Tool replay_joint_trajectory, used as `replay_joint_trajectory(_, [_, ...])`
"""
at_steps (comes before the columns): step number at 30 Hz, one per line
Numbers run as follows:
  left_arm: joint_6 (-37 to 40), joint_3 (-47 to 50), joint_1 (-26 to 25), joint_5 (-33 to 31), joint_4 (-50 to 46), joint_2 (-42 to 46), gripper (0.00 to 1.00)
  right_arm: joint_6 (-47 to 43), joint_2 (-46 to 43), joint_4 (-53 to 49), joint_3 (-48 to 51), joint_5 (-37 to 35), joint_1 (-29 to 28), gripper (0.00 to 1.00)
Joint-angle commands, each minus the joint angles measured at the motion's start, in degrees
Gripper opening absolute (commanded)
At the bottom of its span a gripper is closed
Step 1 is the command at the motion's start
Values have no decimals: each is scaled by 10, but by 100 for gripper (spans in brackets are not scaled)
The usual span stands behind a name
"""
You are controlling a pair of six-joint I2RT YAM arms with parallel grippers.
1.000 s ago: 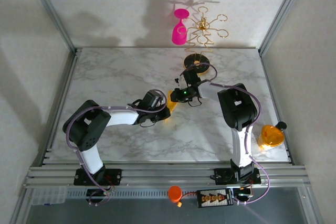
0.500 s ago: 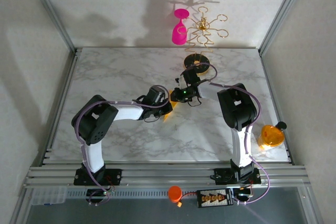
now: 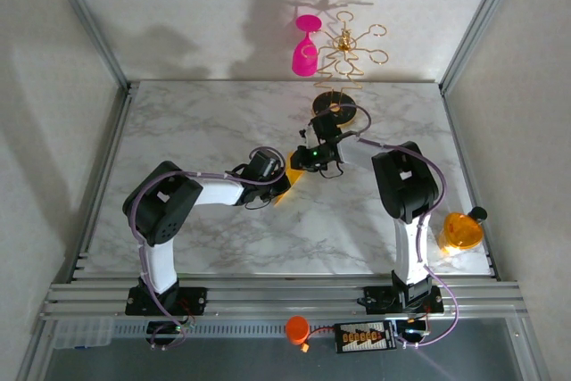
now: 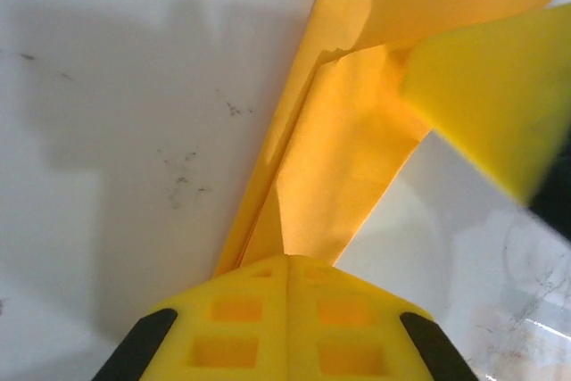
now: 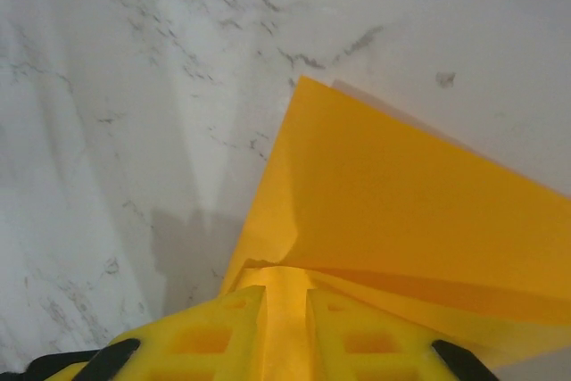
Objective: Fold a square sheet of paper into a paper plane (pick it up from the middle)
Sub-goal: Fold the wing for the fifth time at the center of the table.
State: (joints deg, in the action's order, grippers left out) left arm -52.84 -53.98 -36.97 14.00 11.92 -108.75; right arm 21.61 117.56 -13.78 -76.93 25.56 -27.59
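The orange-yellow sheet of paper [image 3: 288, 186] is folded into a narrow, pointed, layered shape and hangs between both grippers over the middle of the marble table [image 3: 196, 131]. My left gripper [image 3: 277, 180] is shut on its narrow end. In the left wrist view the paper [image 4: 343, 149] fans away from the closed left gripper [image 4: 287, 261], and a yellow finger of the right gripper [image 4: 491, 86] is beside it at the top right. My right gripper [image 5: 285, 296] is part open around a raised fold of the paper [image 5: 401, 194], whose flat wing spreads above the table.
A gold stand [image 3: 336, 107] stands at the back of the table, just behind the right gripper. A pink wine glass [image 3: 305, 53] hangs on it. An orange translucent disc [image 3: 460, 231] sits at the right edge, beside the right arm's base.
The left arm has swung its elbow toward the centre. Its jaws have closed fully on the paper. The paper's lower tip now shows below the left gripper. The right gripper has barely moved.
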Motion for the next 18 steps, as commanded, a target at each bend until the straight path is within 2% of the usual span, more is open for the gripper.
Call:
replay_joint_trajectory(1, [-12,22,5,-35,-49,-8,0,-23,-44,19,20,3,8,20])
replay_joint_trajectory(8, [-16,19,6,-40,-59,-8,0,-52,-44,33,56,-14,13,20])
replay_joint_trajectory(18, [-6,19,6,-22,-61,-10,0,-62,9,23,10,-23,18,19])
